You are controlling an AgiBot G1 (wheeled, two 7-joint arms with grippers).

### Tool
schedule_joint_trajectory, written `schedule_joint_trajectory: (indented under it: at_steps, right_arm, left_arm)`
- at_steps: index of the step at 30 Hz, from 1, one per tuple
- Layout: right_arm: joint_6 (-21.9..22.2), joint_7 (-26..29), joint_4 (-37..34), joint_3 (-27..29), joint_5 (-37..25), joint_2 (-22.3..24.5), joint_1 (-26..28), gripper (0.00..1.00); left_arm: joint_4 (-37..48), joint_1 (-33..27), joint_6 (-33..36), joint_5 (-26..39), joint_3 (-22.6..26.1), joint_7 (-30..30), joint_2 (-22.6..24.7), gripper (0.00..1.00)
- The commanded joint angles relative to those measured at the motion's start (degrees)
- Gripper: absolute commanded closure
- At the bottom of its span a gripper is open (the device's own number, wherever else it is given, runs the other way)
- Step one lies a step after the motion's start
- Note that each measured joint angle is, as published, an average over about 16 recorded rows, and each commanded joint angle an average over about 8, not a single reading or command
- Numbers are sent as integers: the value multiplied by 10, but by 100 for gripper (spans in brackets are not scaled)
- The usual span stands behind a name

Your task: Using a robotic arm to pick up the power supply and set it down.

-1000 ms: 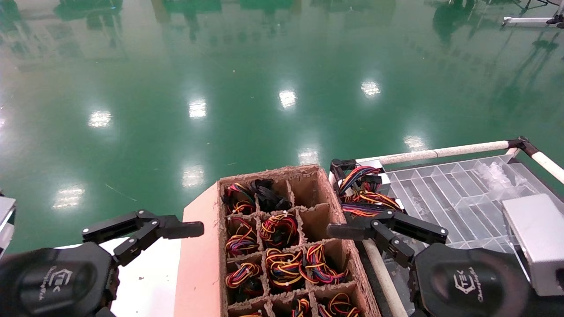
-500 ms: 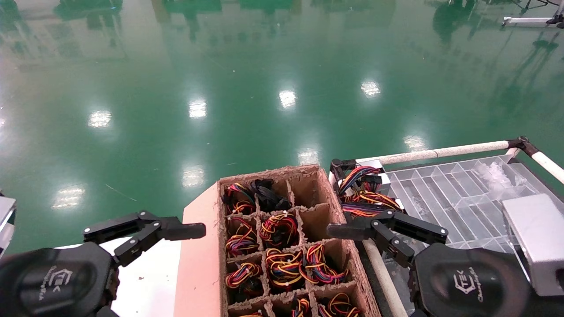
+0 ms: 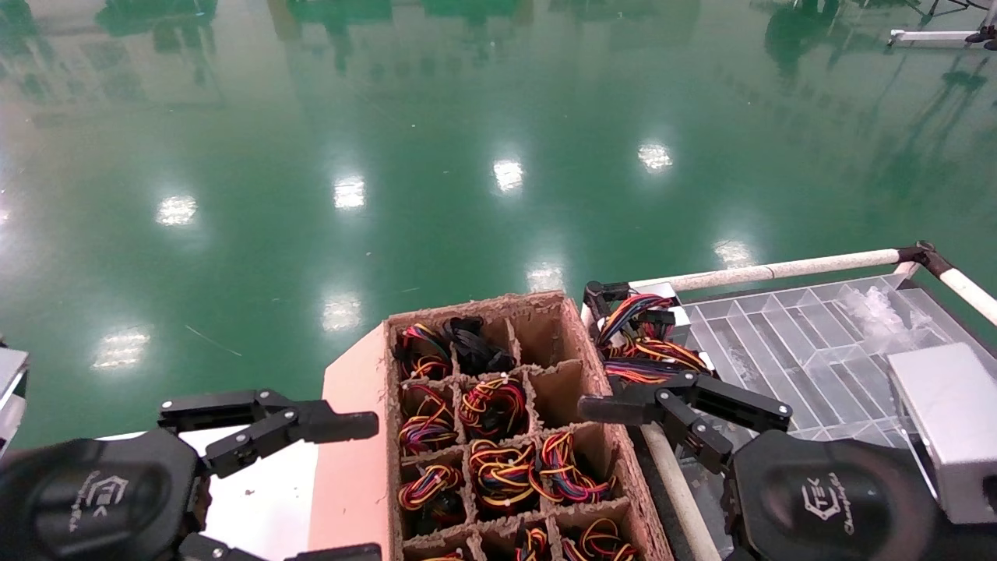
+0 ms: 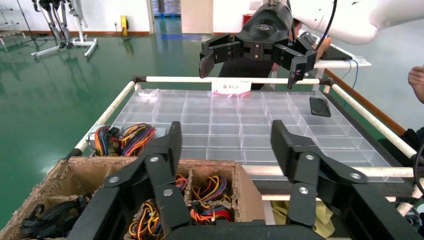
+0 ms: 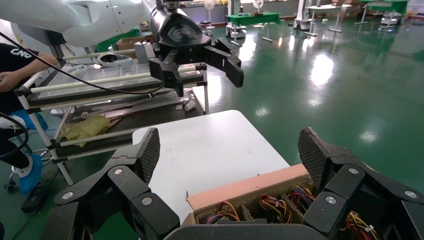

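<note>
Left gripper closing in place beside the divided cardboard tray at lower centre, jaws spread, empty.
Right gripper, likewise open, unmoved; no power supply is grasped yet.

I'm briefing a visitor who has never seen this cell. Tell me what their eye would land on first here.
First, the brown pulp divider box at the centre front, its cells stuffed with coiled red, yellow, orange and black wire bundles. Next, the two open black hands flanking it: the left hand over the white table, the right hand by the box's right wall. Behind the right hand, a clear compartment tray with a loose wire bundle at its corner.
</note>
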Motion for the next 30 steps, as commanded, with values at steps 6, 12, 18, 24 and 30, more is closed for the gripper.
schedule_joint_trajectory:
  at_steps: [6,12,18,24,30]
  right_arm:
    - [0,0,0,0,0,0,0,0]
    - [0,0,0,0,0,0,0,0]
    - [0,0,0,0,0,0,0,0]
    - [10,2,0,0,-13,12,-4,0]
    - [69,15,21,-3,-76,51,-22,0]
  left_arm:
    - [0,0,0,0,0,0,0,100]
    - [0,0,0,0,0,0,0,100]
    - [0,0,0,0,0,0,0,100]
    - [0,0,0,0,0,0,0,59]
    - [0,0,0,0,0,0,0,0]
